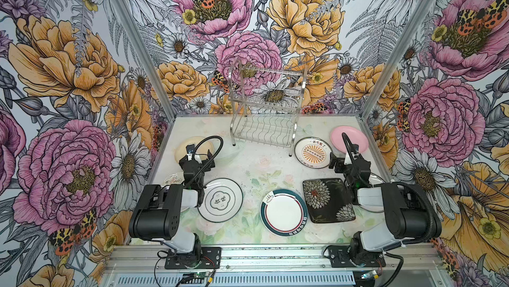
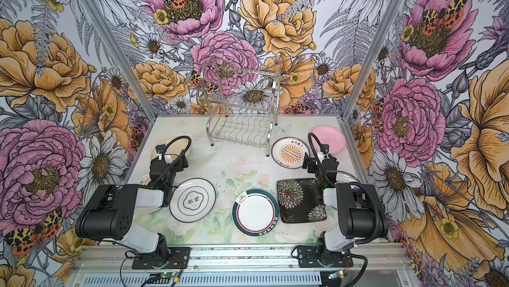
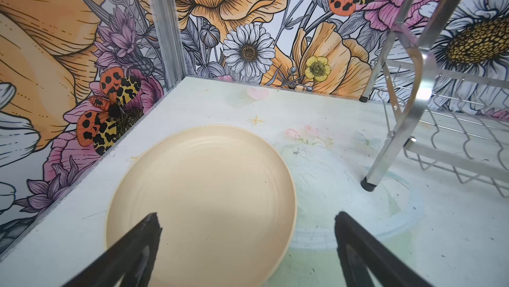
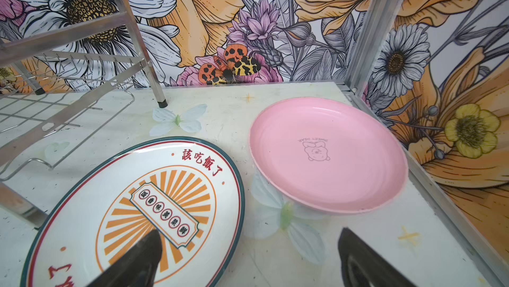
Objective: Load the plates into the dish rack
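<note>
Steel dish rack (image 1: pixel 264 131) sits empty; left gripper (image 3: pixel 248 225) and right gripper (image 4: pixel 249 241) hang wide open, holding nothing, so next comes a rim pinch on the cream plate (image 3: pixel 201 189).

dish rack (image 1: pixel 265 131): steel wire, two tiers, upright, far middle, empty
cream plate (image 3: pixel 201 197): plain, flat, far left
pink plate (image 4: pixel 327 156): flat, far-right corner
sunburst plate (image 1: pixel 313 152): flat, between pink plate and rack
black-rim plate (image 1: pixel 221 200): flat, near left
teal-rim plate (image 1: pixel 283 212): flat, near middle
black square floral plate (image 1: pixel 326 200): flat, just right of teal-rim plate
left-edge plate (image 1: pixel 173 180), right-edge plate (image 2: pixel 345 178): mostly hidden, probably white
</note>
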